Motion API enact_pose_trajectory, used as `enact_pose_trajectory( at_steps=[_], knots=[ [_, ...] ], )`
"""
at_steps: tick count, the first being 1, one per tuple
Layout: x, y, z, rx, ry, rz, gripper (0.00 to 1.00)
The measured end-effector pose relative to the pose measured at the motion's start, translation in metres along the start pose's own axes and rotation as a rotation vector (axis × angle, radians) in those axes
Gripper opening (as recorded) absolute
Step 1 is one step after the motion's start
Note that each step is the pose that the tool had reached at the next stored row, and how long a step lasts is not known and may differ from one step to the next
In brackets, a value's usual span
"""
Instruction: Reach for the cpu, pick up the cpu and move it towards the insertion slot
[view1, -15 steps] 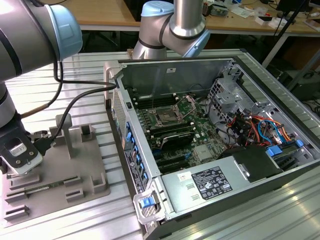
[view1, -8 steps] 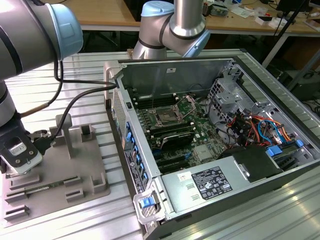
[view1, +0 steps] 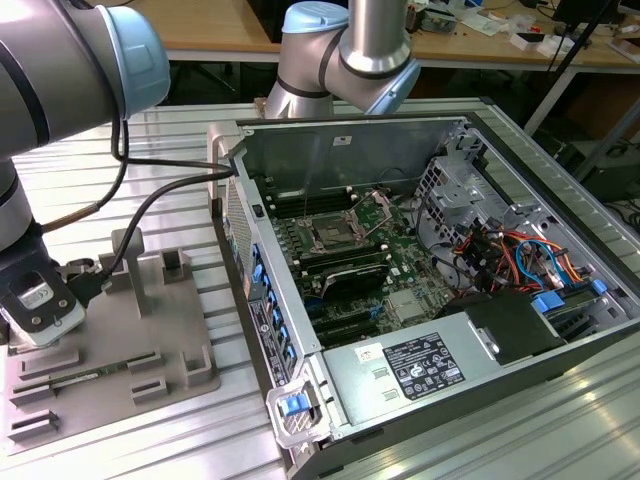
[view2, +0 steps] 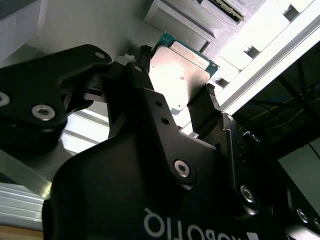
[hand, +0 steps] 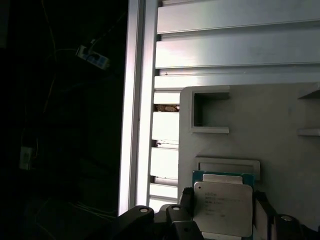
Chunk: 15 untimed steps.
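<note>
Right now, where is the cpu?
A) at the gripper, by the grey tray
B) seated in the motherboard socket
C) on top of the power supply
A: the first wrist view shows the cpu at the gripper with the grey tray behind it.

The palm-side edge of the thin, square, silvery-topped cpu (view2: 181, 75) is hidden behind the black gripper (view2: 176, 74) body; support beneath it cannot be told.

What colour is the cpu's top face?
The cpu is silvery-white, green-edged; clearest in the first wrist view.
</note>
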<state>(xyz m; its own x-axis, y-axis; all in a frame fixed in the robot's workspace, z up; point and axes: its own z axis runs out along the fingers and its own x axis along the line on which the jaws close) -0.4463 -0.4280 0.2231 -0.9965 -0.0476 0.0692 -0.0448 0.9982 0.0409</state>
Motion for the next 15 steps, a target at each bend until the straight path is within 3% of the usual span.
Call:
enact_pose_trajectory(
  at_steps=[15],
  knots=[
    [-0.001, 0.0001, -0.005, -0.0024, 0.0263, 0.001, 0.55]
  ],
)
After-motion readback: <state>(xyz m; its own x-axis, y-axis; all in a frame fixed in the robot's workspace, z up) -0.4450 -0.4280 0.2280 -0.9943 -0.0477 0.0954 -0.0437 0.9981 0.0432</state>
